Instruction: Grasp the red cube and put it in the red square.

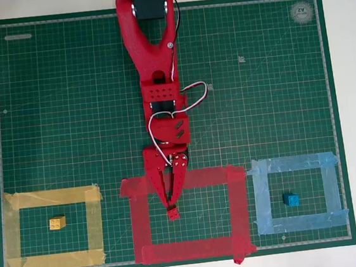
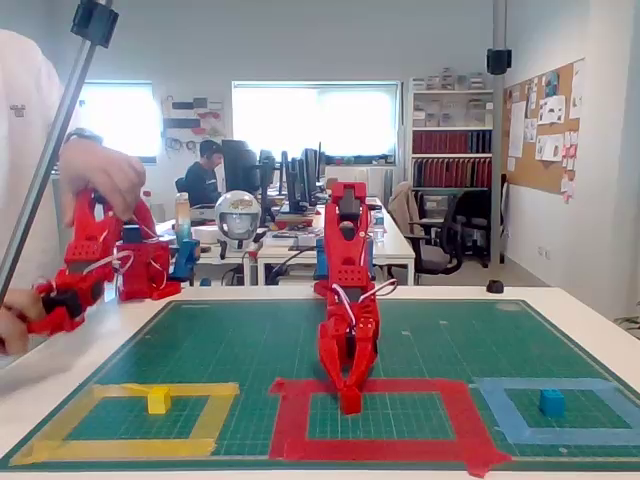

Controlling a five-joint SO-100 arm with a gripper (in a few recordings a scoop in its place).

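Overhead view: red arm's gripper reaches down w/ fingers closed, tips just above small red studded plastic cube, not pinching it. Cube sits inside wide red tape square, near its top edge. Best approach to grip it, imo: open above it, lower fully, close slowly, lift straight up.

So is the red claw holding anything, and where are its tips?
The claw has its tips closed on nothing, just above the red cube, at the cube's upper edge in the overhead view. The cube sits inside the red square.
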